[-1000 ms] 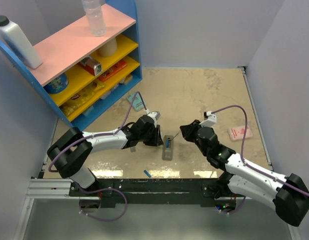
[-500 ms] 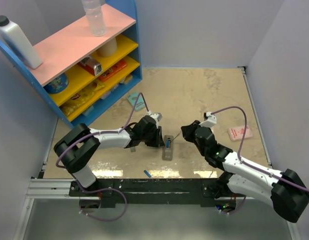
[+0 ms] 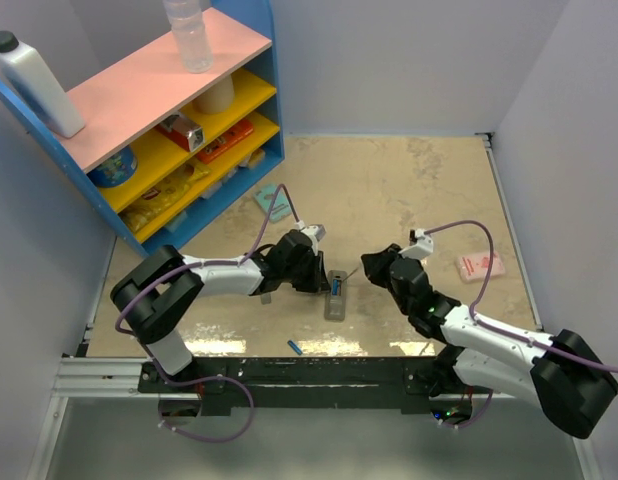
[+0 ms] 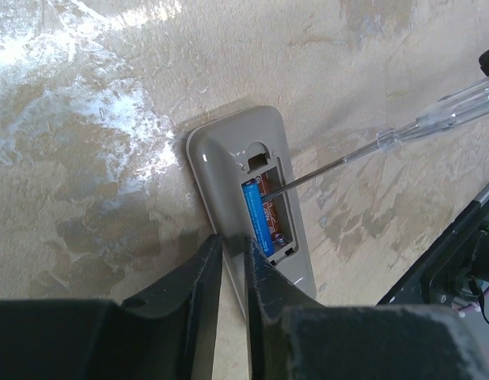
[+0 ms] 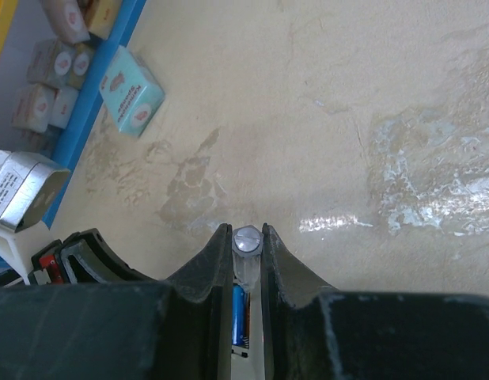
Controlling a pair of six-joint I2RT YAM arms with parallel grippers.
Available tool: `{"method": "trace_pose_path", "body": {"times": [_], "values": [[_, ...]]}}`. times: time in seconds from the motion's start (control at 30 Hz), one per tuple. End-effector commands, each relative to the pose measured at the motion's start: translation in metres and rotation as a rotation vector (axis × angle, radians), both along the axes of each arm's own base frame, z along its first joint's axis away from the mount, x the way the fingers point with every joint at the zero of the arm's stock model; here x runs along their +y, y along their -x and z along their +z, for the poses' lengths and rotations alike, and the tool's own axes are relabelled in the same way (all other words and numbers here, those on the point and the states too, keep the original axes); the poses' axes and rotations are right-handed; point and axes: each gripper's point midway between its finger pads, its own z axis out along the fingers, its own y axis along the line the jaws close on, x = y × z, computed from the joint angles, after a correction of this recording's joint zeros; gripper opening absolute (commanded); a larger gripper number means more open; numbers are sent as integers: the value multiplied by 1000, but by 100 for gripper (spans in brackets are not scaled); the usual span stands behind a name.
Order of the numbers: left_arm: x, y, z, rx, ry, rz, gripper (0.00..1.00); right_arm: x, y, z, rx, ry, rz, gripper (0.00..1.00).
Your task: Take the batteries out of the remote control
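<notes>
The grey remote control (image 3: 336,293) lies on the table between the arms with its battery bay open. One blue battery (image 4: 256,218) still sits in the bay, and it also shows between the right fingers (image 5: 239,317). Another blue battery (image 3: 295,347) lies loose near the front edge. My left gripper (image 3: 316,276) is shut on the remote's long side edge (image 4: 229,237). My right gripper (image 3: 375,264) is shut on a clear-handled screwdriver (image 5: 247,240). Its thin shaft (image 4: 331,162) reaches into the bay beside the battery.
A teal flat box (image 3: 272,203) lies behind the left arm and shows in the right wrist view (image 5: 130,91). A pink packet (image 3: 479,266) lies at the right. A blue shelf unit (image 3: 189,130) with packets and bottles stands at the back left.
My right gripper has shifted slightly toward the remote with the screwdriver, and its arm has swung lower. The left gripper has moved slightly down toward the remote and closed further, and the remote has stayed in place.
</notes>
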Motion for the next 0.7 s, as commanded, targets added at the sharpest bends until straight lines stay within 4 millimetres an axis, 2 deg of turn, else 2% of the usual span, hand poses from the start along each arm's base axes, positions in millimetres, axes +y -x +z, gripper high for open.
{"method": "trace_pose_path", "body": {"times": [0.0, 0.37, 0.67], "values": [[-7, -4, 3, -10, 37, 1, 22, 0, 3, -10, 18, -55, -20, 0], [4, -1, -9, -7, -19, 11, 21, -10, 4, -26, 53, -105, -55, 0], [5, 2, -22, 14, -45, 3, 21, -27, 1, -61, 147, -101, -51, 0]]}}
